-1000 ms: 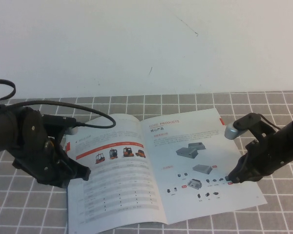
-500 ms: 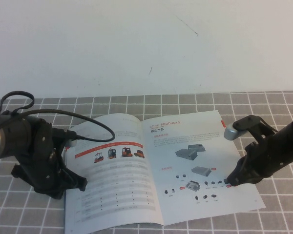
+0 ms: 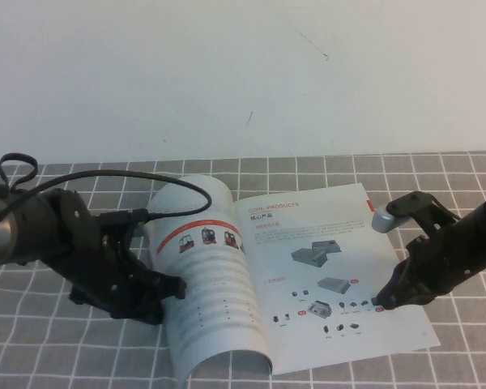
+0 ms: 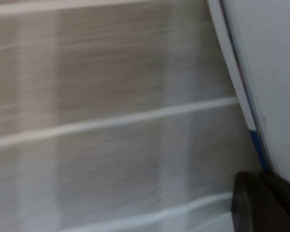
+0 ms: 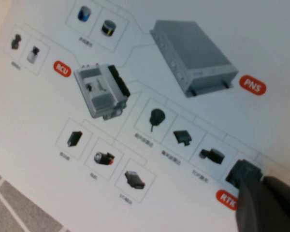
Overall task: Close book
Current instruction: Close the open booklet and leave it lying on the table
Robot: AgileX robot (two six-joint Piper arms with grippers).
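An open booklet lies on the checked cloth. Its left page is lifted and curls upward toward the spine. My left gripper sits low at that page's outer side, shut, its tip against the raised sheet. In the left wrist view the page's underside stands next to the dark gripper. My right gripper is shut, with its tip pressed on the right page near the lower outer corner. In the right wrist view the right gripper rests by a red label on the printed page.
The grey checked tablecloth covers the table up to a white wall at the back. A black cable loops from the left arm over the booklet's top left corner. Bare cloth shows left of and in front of the booklet.
The left gripper has slid right under the left page, raising it from flat into a curl toward the spine. The right gripper has stayed pressed on the right page.
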